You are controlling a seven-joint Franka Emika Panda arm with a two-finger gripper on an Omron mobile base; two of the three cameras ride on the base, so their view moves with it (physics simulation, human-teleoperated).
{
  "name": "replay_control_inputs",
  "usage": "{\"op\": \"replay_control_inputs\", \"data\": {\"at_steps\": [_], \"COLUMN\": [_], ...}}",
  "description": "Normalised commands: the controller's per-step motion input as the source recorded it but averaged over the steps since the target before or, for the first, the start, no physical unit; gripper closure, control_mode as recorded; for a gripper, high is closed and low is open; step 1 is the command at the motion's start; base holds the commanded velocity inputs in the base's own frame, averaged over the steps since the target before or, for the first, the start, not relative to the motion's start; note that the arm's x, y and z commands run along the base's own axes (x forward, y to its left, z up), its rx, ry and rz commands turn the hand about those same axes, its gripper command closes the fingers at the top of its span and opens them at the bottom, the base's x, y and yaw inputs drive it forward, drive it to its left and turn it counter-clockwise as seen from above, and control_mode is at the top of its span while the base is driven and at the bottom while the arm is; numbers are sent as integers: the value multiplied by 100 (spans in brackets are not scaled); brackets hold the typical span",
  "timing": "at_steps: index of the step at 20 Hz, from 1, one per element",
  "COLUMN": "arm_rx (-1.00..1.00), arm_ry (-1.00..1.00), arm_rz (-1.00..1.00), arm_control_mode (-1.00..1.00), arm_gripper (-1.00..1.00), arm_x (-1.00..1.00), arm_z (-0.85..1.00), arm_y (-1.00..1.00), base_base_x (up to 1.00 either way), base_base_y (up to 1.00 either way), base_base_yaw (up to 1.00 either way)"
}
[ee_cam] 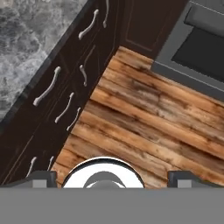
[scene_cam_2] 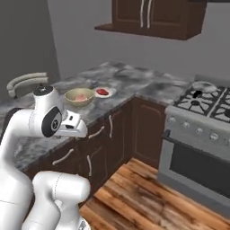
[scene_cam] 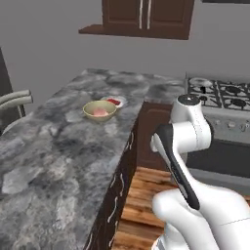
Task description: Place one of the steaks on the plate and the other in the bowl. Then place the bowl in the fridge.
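Marbled grey counter carries your yellowish-tan bowl with one steak in it beside the plate bearing the other steak; gripper spread wide, empty, over wood floor; next, seemingly: grasp bowl, carry to fridge.

Even soft light, faint shadows, slightly blurry

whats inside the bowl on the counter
One pinkish steak lies inside the yellowish-tan bowl. The bowl's near wall hides its floor and the steak's underside, so anything beneath it cannot be seen.
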Motion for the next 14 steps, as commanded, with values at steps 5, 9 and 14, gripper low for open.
{"op": "replay_control_inputs", "data": {"at_steps": [5, 9, 14], "arm_rx": [0, 0, 0], "arm_ry": [0, 0, 0], "arm_rz": [0, 0, 0], "arm_control_mode": [100, 100, 100], "arm_gripper": [-100, -100, -100], "arm_x": [0, 0, 0], "arm_z": [0, 0, 0], "arm_y": [0, 0, 0], "base_base_x": [29, 17, 21], "base_base_y": [-29, -58, -84], "base_base_yaw": [90, 81, 59]}}
